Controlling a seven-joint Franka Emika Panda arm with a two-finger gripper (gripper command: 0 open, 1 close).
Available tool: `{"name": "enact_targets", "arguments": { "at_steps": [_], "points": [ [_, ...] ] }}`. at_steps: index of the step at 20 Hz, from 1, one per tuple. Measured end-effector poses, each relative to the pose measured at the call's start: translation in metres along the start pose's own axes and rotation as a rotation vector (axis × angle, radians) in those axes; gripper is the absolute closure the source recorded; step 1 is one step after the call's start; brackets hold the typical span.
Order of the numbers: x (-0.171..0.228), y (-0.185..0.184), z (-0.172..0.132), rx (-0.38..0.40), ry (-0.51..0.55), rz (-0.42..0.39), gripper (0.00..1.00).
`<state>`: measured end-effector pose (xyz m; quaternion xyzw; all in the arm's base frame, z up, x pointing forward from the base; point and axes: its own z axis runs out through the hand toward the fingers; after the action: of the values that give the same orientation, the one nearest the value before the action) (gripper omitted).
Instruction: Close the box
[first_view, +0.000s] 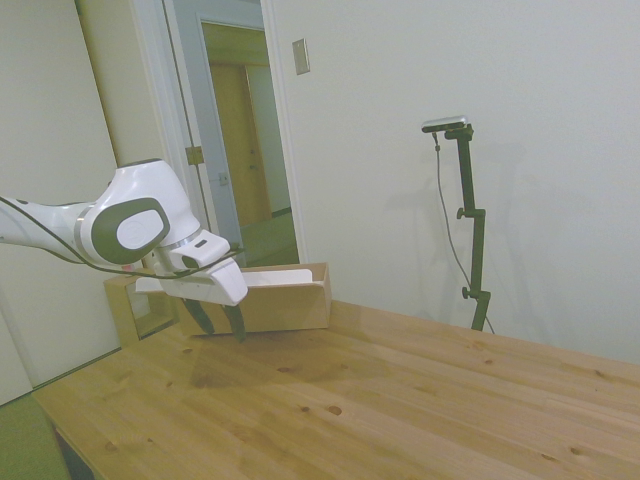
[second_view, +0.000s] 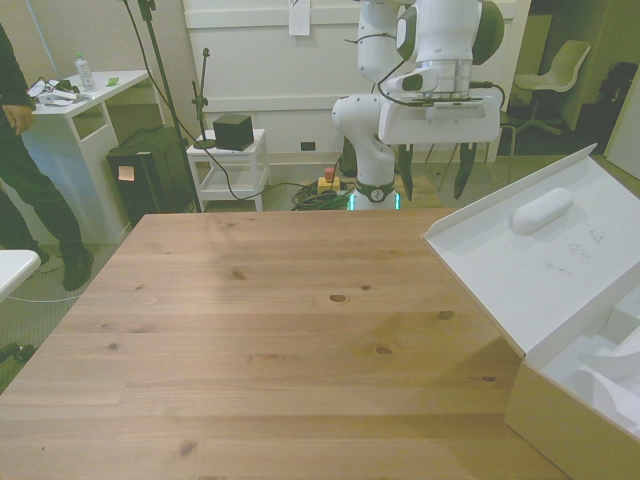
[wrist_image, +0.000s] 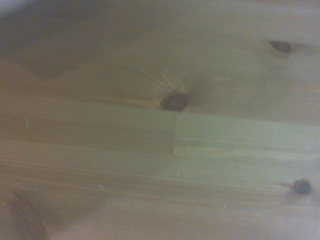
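Note:
The box (second_view: 566, 420) stands at the front view's right, tan outside and white inside. Its hinged lid (second_view: 500, 265) leans open away from the body, with a raised white oval bump on it. In the side view the box (first_view: 285, 305) lies at the far end of the table, behind the arm. My gripper (second_view: 433, 188) hangs open and empty above the table's far edge, left of the lid's upper corner in the front view and apart from it. In the side view the gripper (first_view: 222, 330) is just in front of the box, tilted. The wrist view shows only blurred wooden table (wrist_image: 150, 160) with dark knots.
The wooden table (second_view: 250, 330) spreads wide to the front view's left of the box. Beyond it a person (second_view: 20, 190) stands at the far left by a white desk (second_view: 75, 115). A small white cart (second_view: 228, 160) with a black cube stands behind the table.

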<state>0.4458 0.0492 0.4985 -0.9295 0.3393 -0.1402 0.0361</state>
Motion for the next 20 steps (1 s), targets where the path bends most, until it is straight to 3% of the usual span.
{"name": "enact_targets", "arguments": {
  "at_steps": [7,16,20],
  "points": [
    [0.022,-0.050,0.000,0.066,0.079,-0.103,0.00],
    [0.062,-0.119,-0.040,0.134,0.169,-0.183,0.00],
    [0.079,-0.156,-0.083,0.148,0.205,-0.213,0.00]
  ]
}}
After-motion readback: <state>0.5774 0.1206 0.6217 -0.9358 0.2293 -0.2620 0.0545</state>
